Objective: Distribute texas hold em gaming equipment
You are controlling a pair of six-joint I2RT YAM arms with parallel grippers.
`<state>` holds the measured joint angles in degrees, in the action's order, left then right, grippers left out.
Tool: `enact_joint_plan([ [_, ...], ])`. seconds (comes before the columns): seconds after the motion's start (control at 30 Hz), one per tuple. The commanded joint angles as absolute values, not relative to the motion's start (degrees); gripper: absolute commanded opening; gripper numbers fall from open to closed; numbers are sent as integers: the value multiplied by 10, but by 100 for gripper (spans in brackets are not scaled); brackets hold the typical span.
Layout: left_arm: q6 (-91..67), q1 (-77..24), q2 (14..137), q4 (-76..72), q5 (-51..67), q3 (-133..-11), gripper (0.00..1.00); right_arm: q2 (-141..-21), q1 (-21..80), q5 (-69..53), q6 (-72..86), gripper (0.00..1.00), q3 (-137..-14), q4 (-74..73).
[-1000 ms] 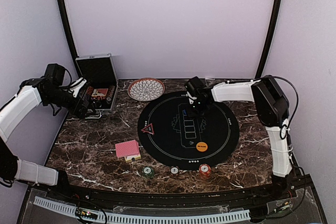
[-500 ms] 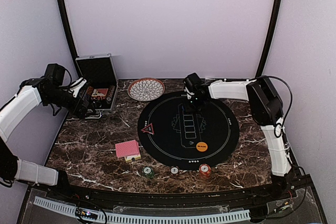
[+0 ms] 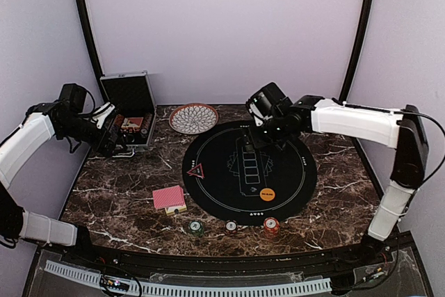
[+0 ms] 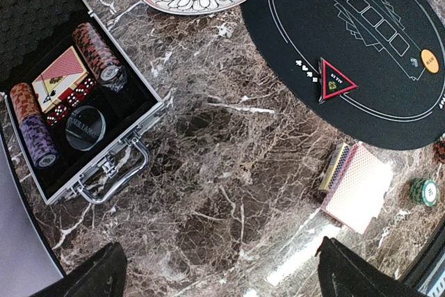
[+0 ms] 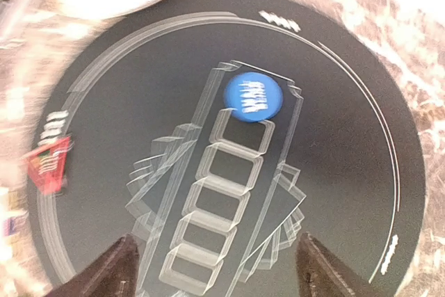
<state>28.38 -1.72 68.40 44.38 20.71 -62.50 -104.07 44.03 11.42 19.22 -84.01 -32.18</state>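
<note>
Overhead, a dark marble worktop [image 3: 118, 186] carries a round black mat [image 3: 292, 165] at its centre-right. An open silver-edged case [image 3: 131, 113] sits at the far-left corner with its lid raised. A patterned bowl [image 3: 194, 117] sits at the far edge, between the case and the mat.

The left gripper [image 4: 220, 245] hovers over bare marble on the near side of the case, its fingers spread wide with nothing between them.

The right arm stretches in from the right across the far part of the mat. From overhead, the right gripper [image 5: 217, 238] hides the blue button [image 5: 252, 98]. The wrist view shows that button lying flat on the mat at the far end of a printed row of card outlines. The gripper's fingers are parted, clear of the button and holding nothing.

The printed row's long axis runs from the mat's far rim toward its near-right rim, where the orange button [image 3: 267, 194] lies. The red triangle marker [image 3: 195, 170] lies flat by the mat's left rim; which way its corners point is hard to tell.

The red-backed deck [image 3: 169, 198] lies face down on the marble just off the mat's near-left rim. Its long axis runs roughly along the worktop's near edge. A green chip [image 3: 196, 227], a dark chip [image 3: 231, 226] and a red chip [image 3: 271, 225] form a line along that near edge, apart from one another.
</note>
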Motion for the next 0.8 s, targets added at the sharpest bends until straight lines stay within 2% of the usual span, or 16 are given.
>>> enact_joint_plan([
  [0.0,294,-22,684,462,214,-644,99,-961,505,130,209,87,-778,-412],
  [0.23,290,-26,681,465,214,-640,99,-892,583,124,247,97,-727,-506],
  [0.77,293,-28,675,477,215,-640,99,-893,680,60,282,96,-651,-490],
])
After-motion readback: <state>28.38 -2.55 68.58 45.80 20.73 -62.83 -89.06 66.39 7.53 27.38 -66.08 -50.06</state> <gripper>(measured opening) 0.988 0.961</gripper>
